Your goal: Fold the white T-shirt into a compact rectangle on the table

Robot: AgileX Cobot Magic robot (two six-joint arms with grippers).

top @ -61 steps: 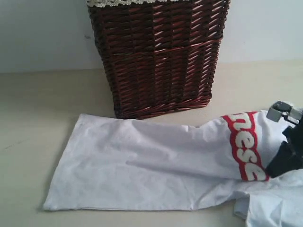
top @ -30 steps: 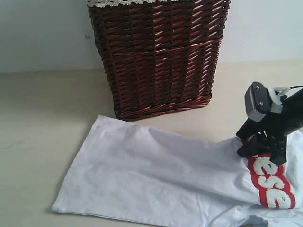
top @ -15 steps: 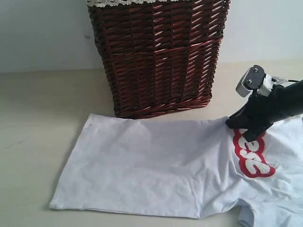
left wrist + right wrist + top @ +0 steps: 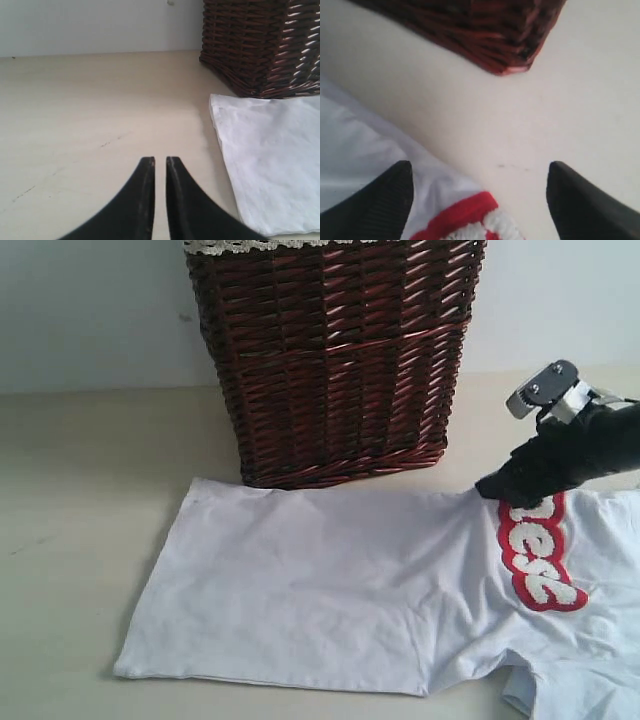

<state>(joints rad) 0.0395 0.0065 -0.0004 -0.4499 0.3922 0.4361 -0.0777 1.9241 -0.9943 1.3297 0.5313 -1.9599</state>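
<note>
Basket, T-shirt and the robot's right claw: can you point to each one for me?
basket (image 4: 330, 370): exterior view, middle of its woven front.
white T-shirt (image 4: 320, 590): exterior view, plain cloth near its middle.
right gripper (image 4: 479, 170): right wrist view, midway between its open fingertips.

Exterior faces basket across table; wrists, seemingly nearer, share both.

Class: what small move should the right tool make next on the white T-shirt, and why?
Probably move the right tool away from the far edge of the white T-shirt, toward the near right part: its jaws stand open over that edge, beside the red lettering.
</note>
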